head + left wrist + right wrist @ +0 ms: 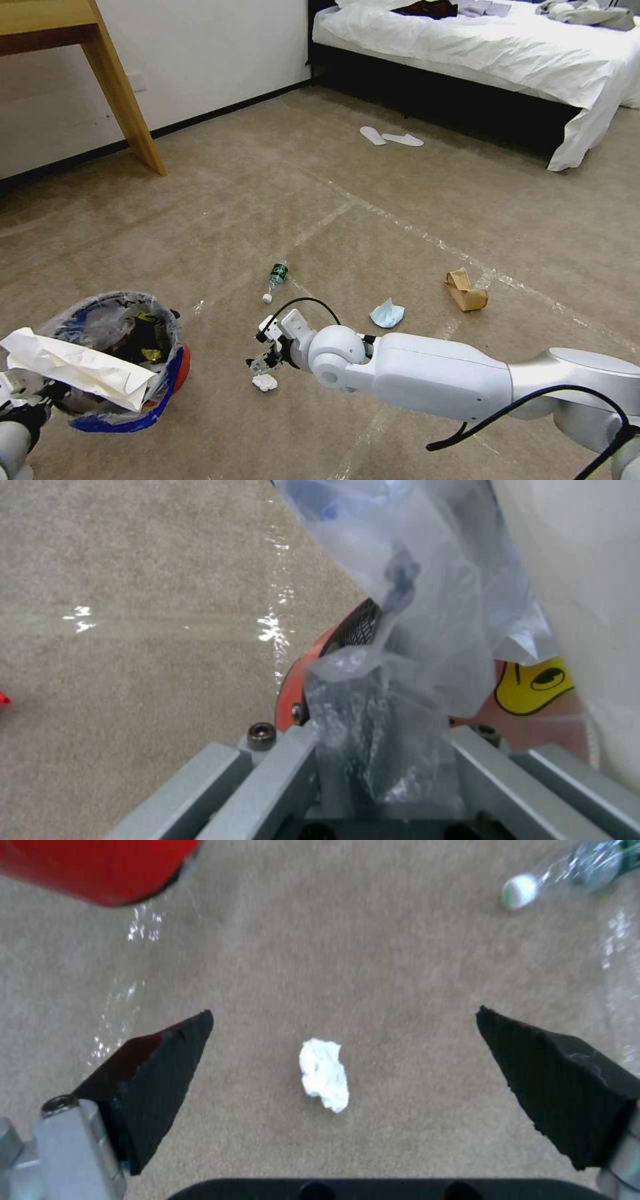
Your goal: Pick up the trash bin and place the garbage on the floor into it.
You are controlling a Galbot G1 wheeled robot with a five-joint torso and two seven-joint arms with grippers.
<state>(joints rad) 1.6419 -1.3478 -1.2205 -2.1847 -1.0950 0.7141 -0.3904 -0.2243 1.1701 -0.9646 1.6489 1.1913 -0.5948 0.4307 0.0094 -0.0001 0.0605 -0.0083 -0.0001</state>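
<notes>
Right gripper (343,1037) hovers wide-jawed over white tissue (325,1081); left gripper (383,760) clamps trash bin (127,363).

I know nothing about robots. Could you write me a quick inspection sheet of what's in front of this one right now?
Surface: beige carpet, shiny tape lines.
Job's things: red trash bin held up, bag-lined, paper sticking out; crumpled tissue, bottle, blue mask, brown paper bag on the carpet.
Clutter: two white slippers.
Grippers: left gripper clamps the bin's rim; right gripper open over the tissue.
Cables: black cable on right arm.
Surroundings: bed, wooden table leg.
</notes>
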